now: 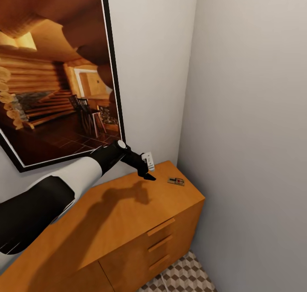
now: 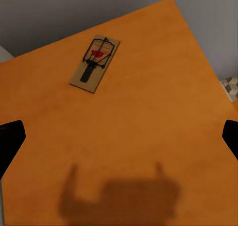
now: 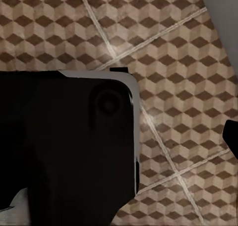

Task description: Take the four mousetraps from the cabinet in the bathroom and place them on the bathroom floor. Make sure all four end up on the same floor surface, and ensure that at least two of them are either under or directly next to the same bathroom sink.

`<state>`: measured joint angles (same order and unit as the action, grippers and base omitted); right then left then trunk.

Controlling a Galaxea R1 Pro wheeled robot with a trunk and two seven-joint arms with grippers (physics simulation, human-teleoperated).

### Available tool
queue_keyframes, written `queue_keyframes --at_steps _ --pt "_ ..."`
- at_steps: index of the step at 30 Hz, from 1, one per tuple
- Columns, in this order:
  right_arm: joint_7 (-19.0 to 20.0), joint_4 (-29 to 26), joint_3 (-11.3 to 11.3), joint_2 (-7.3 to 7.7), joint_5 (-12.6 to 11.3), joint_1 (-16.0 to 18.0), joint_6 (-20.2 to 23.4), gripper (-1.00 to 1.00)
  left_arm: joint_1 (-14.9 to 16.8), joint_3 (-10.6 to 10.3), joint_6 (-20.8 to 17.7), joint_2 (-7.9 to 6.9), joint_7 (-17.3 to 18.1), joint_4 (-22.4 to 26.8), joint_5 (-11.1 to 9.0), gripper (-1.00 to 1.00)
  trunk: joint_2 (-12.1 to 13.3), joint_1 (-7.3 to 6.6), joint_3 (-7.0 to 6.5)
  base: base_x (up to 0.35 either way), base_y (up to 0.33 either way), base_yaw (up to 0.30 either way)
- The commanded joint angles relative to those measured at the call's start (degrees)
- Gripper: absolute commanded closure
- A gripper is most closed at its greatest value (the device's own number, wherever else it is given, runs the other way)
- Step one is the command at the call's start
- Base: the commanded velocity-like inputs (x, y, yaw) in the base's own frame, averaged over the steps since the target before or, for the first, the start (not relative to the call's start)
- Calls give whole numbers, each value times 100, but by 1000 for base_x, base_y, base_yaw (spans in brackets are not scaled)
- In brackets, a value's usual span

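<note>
Left pincer [image 1: 147, 172] hovers over low orange-wood cabinet top [image 1: 128, 215], fingers apart, holding nothing. One small flat brown mousetrap with dark wire parts [image 1: 175, 181] lies flat on the top just beyond the fingertips, toward the right end near the wall corner, long axis diagonal, red-marked wire end away from pincer. No legible writing. Right pincer over cube-patterned floor tiles [image 3: 173, 47]; cannot tell its state.

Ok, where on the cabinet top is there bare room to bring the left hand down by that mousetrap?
The cabinet top is bare wood from the mousetrap to the front edge, and under the left gripper. It tightens only behind the trap, in the wall corner.
</note>
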<state>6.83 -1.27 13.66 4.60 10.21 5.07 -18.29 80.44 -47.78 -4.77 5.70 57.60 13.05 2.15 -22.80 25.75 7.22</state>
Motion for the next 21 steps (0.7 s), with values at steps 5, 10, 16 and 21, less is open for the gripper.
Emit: queue_keyframes --at_steps 5,10,16,21 --pt "12 4 -162 -167 264 3 93 -100 -31 21 -50 1 24 5 24 -100 -12 3 12 0 0 0" --pt "6 6 -189 -255 295 2 109 -100 -35 22 -50 1 23 5 23 -100 -12 3 12 0 0 0" --pt "-131 5 -196 -288 304 2 114 -100 -37 17 -51 1 18 5 22 -100 -12 3 12 0 0 0" --pt "-164 4 -197 -292 305 2 115 -100 -42 14 -54 8 15 5 22 -100 -12 3 12 1 0 0"
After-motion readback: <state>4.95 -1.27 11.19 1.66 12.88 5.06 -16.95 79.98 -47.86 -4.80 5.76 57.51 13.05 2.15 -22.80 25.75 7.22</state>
